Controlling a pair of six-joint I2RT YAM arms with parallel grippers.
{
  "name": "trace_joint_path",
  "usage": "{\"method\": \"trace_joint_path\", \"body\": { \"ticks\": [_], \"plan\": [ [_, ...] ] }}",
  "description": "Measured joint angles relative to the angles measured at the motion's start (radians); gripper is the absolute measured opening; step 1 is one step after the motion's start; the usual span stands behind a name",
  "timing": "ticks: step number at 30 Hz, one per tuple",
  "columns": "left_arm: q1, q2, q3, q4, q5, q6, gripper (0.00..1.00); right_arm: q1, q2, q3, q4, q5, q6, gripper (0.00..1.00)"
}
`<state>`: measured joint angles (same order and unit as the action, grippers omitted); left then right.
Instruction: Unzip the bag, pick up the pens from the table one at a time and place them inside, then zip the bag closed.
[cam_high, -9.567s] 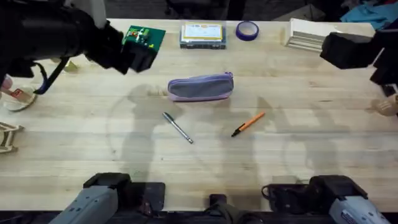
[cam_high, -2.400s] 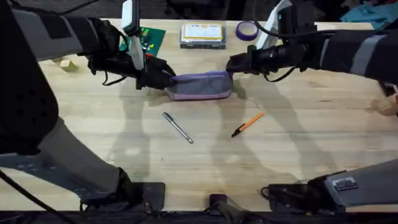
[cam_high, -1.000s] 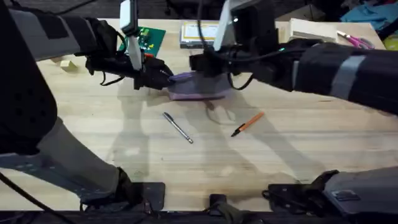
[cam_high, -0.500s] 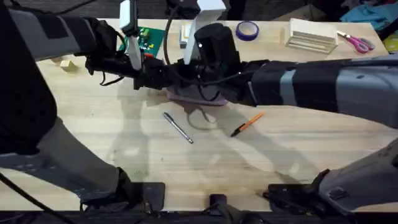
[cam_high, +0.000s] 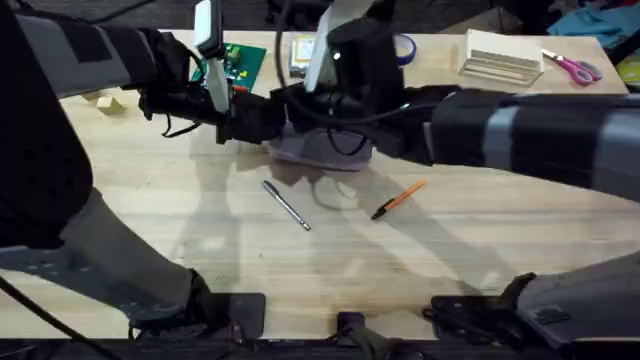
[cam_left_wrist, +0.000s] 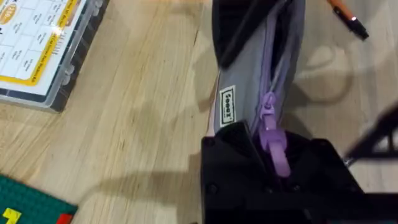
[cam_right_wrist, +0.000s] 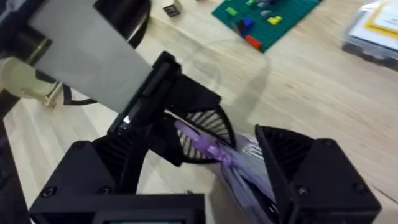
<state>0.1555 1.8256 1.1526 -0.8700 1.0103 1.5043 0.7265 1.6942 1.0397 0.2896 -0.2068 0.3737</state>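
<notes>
overhead: l gripper (cam_high: 262, 124) & r gripper (cam_high: 300, 118) meet over bag (cam_high: 320, 152)

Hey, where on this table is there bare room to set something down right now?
Bare wood lies along the near edge of the light wooden table, below the silver-grey pen and the orange pen, and right of the orange pen. It is crowded around the lavender pouch, where the left gripper and the right gripper meet.

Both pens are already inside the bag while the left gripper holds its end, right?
Not quite. The overhead view shows the silver pen and the orange pen lying on the table, in front of the bag. The left gripper does hold the bag's end.
</notes>
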Motion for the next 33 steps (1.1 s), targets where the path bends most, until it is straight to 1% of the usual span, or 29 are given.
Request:
{"method": "trace_joint_path", "body": {
  "ticks": [7,8,11,12,15,17,18,19,22,29,33],
  "plan": [
    [0.000,0.000,0.000,0.000,0.000,0.000,0.042,-0.057,-0.078,0.001,-0.131,-0.011,-0.012,0.997],
    [0.000,0.000,0.000,0.000,0.000,0.000,0.042,-0.072,-0.111,0.001,-0.180,-0.011,-0.044,0.997],
    [0.000,0.000,0.000,0.000,0.000,0.000,0.043,-0.075,-0.147,0.001,-0.231,-0.011,-0.090,0.998],
    [0.000,0.000,0.000,0.000,0.000,0.002,0.095,-0.075,-0.162,0.001,-0.250,-0.012,-0.106,0.998],
    [0.000,0.000,0.000,0.003,0.005,0.003,0.549,-0.075,-0.198,0.001,-0.309,-0.012,-0.143,0.998],
    [-0.001,0.000,0.000,0.003,0.008,0.003,0.877,-0.075,-0.221,0.001,-0.358,-0.016,-0.166,0.998],
    [-0.001,0.000,0.000,0.002,0.009,0.000,0.962,-0.075,-0.231,0.001,-0.382,-0.018,-0.175,0.998],
    [-0.001,0.000,0.000,0.002,0.011,0.000,0.983,-0.075,-0.240,0.001,-0.402,-0.018,-0.181,0.998],
    [-0.001,0.000,0.000,0.003,0.015,0.000,0.993,-0.076,-0.274,0.001,-0.480,-0.019,-0.202,0.997],
    [0.003,0.000,0.002,-0.006,0.018,0.000,0.994,-0.076,-0.306,0.001,-0.539,-0.019,-0.223,0.997],
    [0.030,-0.010,0.007,-0.058,0.025,0.000,0.994,-0.076,-0.337,0.001,-0.590,-0.019,-0.308,0.997]
  ]
}}
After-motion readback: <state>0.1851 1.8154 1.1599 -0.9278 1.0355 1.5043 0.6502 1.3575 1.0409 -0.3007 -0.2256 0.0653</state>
